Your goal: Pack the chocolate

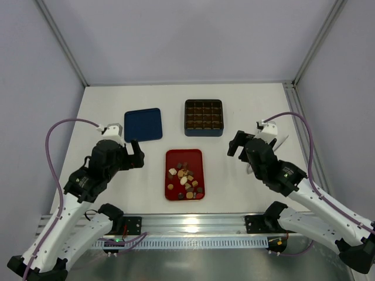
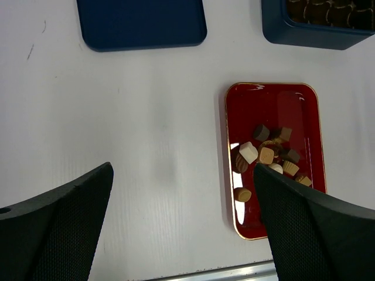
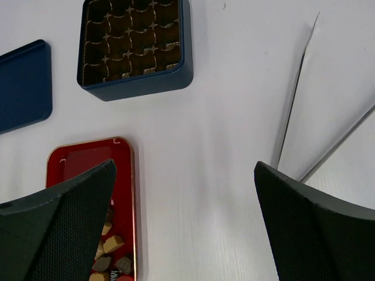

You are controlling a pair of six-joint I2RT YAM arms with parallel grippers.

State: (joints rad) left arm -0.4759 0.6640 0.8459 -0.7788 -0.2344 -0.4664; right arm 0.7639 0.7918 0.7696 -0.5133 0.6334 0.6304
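Two grippers, top view: the left gripper (image 1: pixel 138 153) and right gripper (image 1: pixel 233 146) hang over the tabletop (image 1: pixel 246 105), one on each side of the red tray (image 1: pixel 184 154). Neither touches anything.
Chocolate, top view: the chocolate (image 1: pixel 186 178) lies loose in the tray's near half, midway along the near edge. The blue box (image 1: pixel 203 133) sits beyond it toward the far edge, with its lid (image 1: pixel 143 124) beside it on the left-edge side.
Left wrist view: this gripper is spread wide with nothing between its fingers. The pieces are clustered, dark brown, tan and cream-white, and several touch. One tan piece (image 2: pixel 242 194) lies slightly apart by the tray's left rim.
Right wrist view: this gripper is also spread wide and empty. The box has brown-lined grid compartments, and no piece shows in those visible.
Step in hand (judgement): the first pick, not yet begun.
Method advised: take the outlying tan piece first. Narrow the opening before descending so the neighbours stay put. Come straight down astride one piece only and pinch lightly, since small rounded pieces may squirt out.
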